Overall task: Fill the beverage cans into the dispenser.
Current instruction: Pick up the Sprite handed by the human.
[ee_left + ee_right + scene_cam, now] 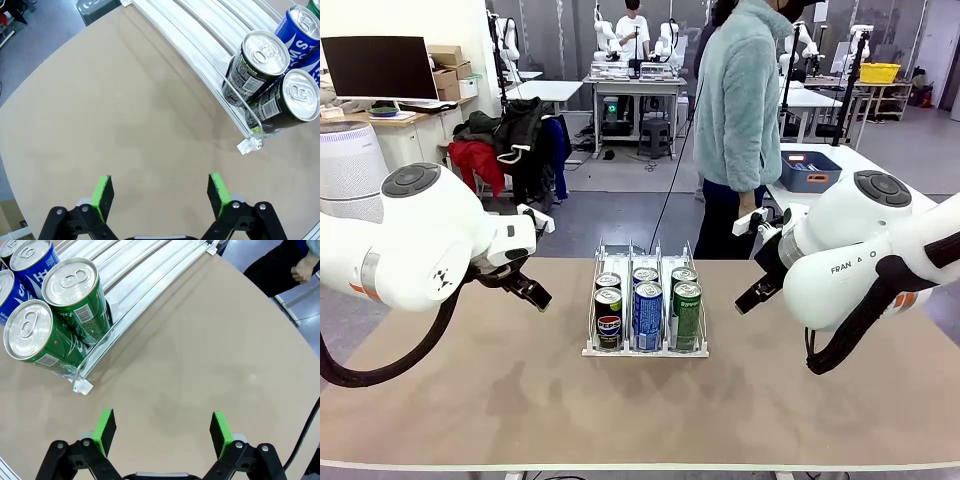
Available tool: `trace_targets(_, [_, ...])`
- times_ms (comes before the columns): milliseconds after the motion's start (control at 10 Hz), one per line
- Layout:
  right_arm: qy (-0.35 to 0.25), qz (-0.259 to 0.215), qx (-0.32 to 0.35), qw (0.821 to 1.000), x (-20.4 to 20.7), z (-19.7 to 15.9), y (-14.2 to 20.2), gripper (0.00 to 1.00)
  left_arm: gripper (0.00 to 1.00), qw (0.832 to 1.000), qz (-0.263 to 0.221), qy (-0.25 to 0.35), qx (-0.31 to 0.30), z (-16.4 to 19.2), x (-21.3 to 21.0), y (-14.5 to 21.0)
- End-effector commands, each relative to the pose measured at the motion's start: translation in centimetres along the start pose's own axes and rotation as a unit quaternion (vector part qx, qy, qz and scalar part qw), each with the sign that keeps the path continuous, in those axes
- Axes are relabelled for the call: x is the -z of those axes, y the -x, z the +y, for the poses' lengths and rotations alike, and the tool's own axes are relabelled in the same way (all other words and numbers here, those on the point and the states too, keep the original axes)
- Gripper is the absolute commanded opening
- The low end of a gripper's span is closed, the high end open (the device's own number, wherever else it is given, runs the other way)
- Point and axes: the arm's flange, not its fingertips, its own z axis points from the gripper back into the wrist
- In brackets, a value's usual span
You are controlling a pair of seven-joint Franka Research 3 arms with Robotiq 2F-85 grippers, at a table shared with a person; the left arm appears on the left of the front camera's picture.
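Observation:
The dispenser (592, 349) stands mid-table, a clear three-lane rack holding upright beverage cans: black Pepsi cans (609, 317) in the left lane, blue cans (647, 315) in the middle, green cans (687, 315) on the right. In the left wrist view the rack's rails (200, 40) run past two black cans (255, 67). Two green cans (75, 297) show in the right wrist view. My left gripper (160, 194) hovers open over bare table left of the rack. Right of the rack, my right gripper (163, 432) is open with nothing between its fingers.
A person in a light teal fleece (738, 90) stands at the far side, one hand (303, 270) near the table edge. A dark blue bin (809, 171) sits on another table behind. Bare tabletop (640, 420) lies in front of the rack.

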Motion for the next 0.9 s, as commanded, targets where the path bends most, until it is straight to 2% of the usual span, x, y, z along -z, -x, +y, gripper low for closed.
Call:
trace_targets(0, [0.0, 0.0, 0.0, 1.0, 0.0, 0.0, 0.0, 1.0, 1.0, 1.0, 0.0, 0.0, -0.001, 0.1, 0.0, 0.0])
trace_targets(700, [0.0, 0.0, 0.0, 1.0, 0.0, 0.0, 0.0, 1.0, 1.0, 1.0, 0.0, 0.0, 0.0, 0.0, 0.0, 0.0])
trace_targets(800, [0.0, 0.0, 0.0, 1.0, 0.0, 0.0, 0.0, 1.0, 1.0, 1.0, 0.008, 0.018, 0.013, -0.8, 0.0, -1.1])
